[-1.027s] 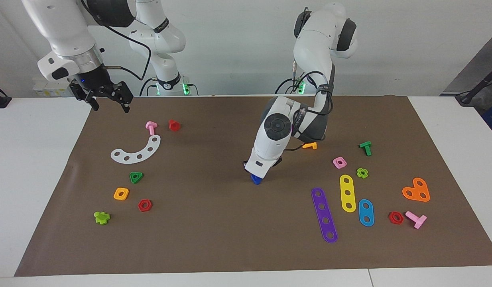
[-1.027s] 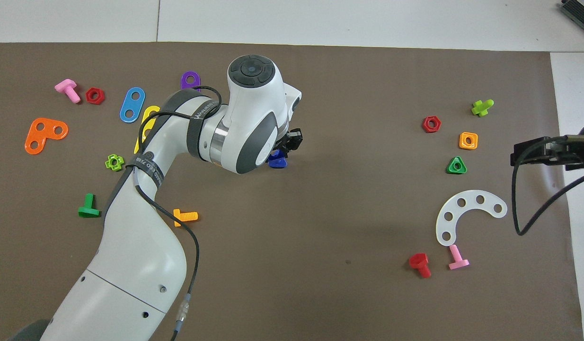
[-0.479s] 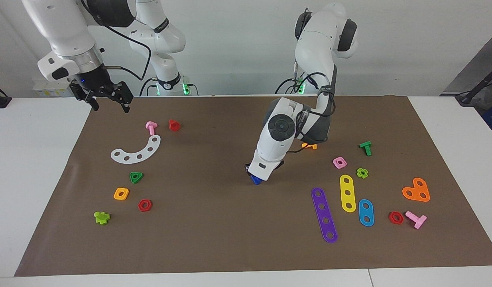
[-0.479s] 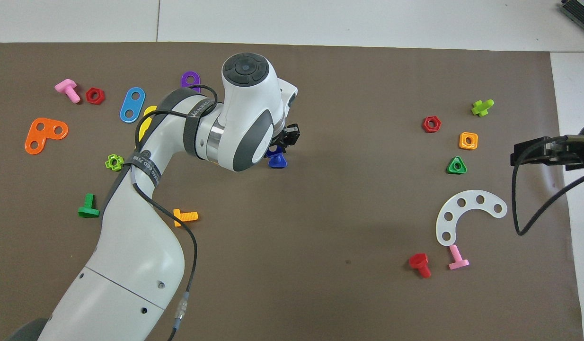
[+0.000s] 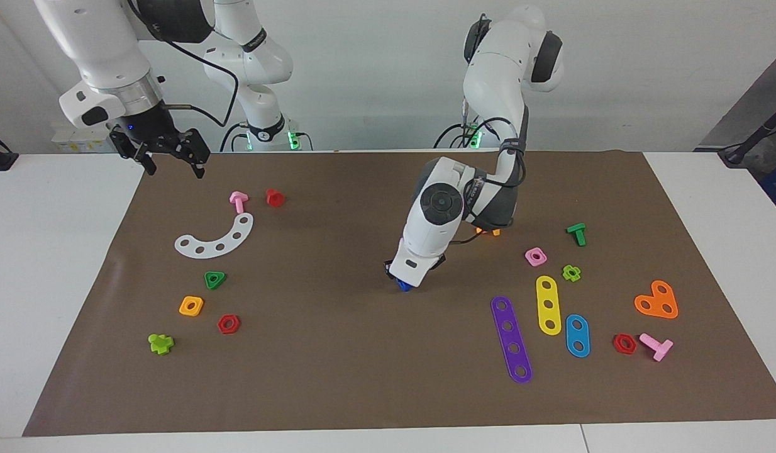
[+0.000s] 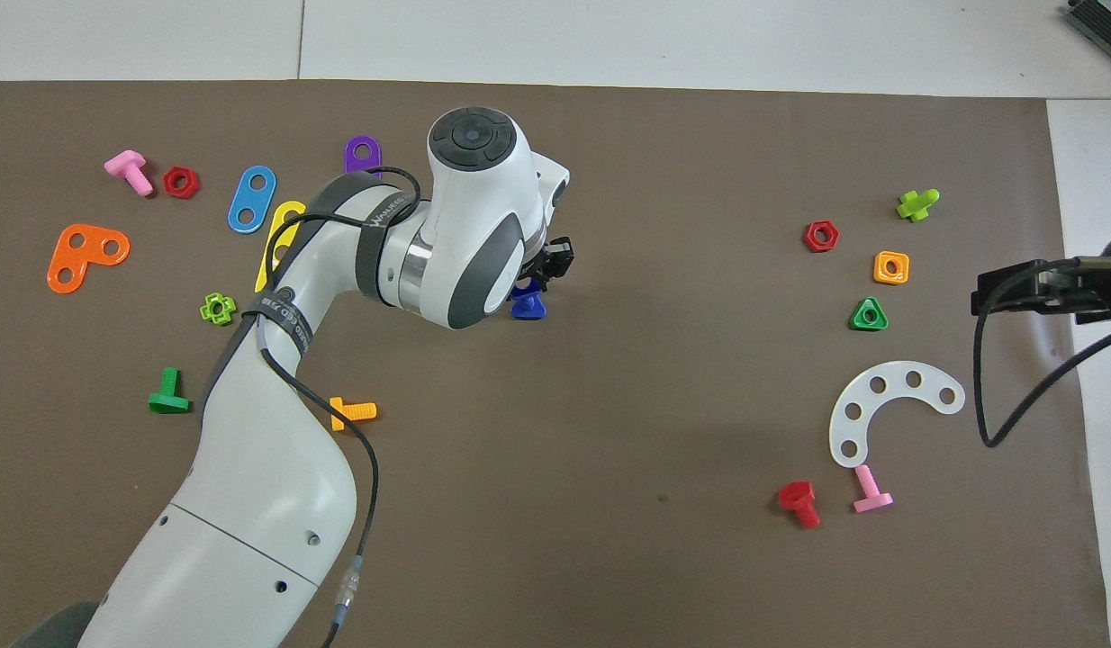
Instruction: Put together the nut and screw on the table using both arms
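A small dark blue piece (image 5: 402,285) (image 6: 528,307), the screw by its wide flat head, sits at mat level in the middle of the brown mat (image 5: 338,352) on the table. My left gripper (image 5: 403,279) (image 6: 536,284) points down with its fingers shut on it, and the white wrist hides most of the grip. The nut does not show apart from this blue piece; it is hidden. My right gripper (image 5: 174,165) (image 6: 989,294) hangs open and empty over the mat's edge at the right arm's end, waiting.
At the right arm's end lie a white arc plate (image 5: 217,238), pink (image 5: 238,201) and red (image 5: 275,197) bolts and several small nuts. At the left arm's end lie purple (image 5: 511,338), yellow and blue strips, an orange heart plate (image 5: 657,301) and more bolts and nuts.
The left wrist has tilted and shifted slightly over the blue piece, which stays in place. The right arm has not moved.
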